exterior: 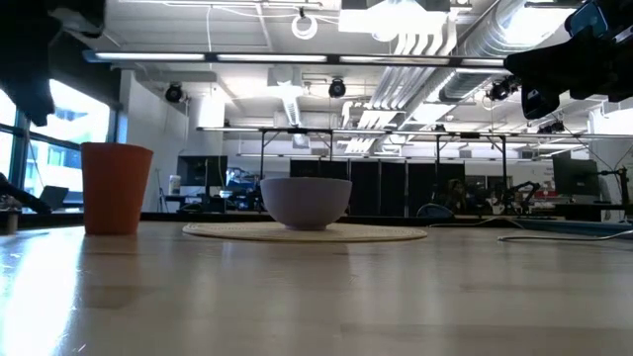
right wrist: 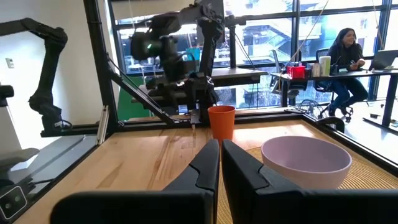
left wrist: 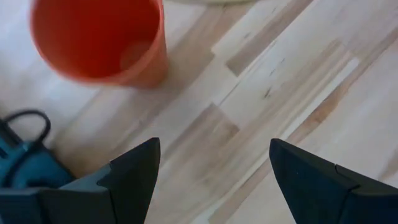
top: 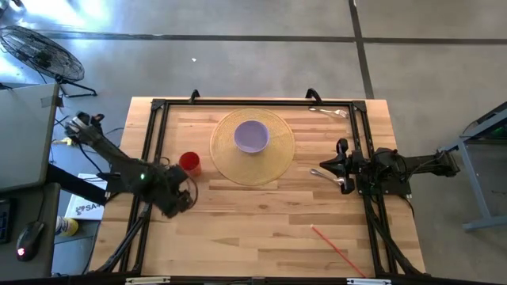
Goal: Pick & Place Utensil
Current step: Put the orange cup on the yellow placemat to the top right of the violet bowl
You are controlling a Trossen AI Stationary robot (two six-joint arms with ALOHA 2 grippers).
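Note:
A silvery spoon (top: 334, 179) lies flat on the wooden table by its right rail. My right gripper (top: 323, 169) hovers high above the spoon, fingers shut and level, pointing toward the table's left; in the right wrist view the right gripper (right wrist: 220, 149) holds nothing. A fork (top: 328, 112) lies at the far right corner. A lilac bowl (top: 252, 136) stands on a round woven mat (top: 279, 155). An orange cup (top: 189, 163) stands upright left of the mat. My left gripper (top: 181, 198) is open near the cup (left wrist: 99, 40), over bare wood (left wrist: 214, 149).
A thin red stick (top: 336, 247) lies near the table's near right corner. Black frame rails (top: 155, 150) run along the left, right and far edges. Bare wood stretches across the near half of the table (top: 253, 229). A person sits at a desk far behind (right wrist: 346, 46).

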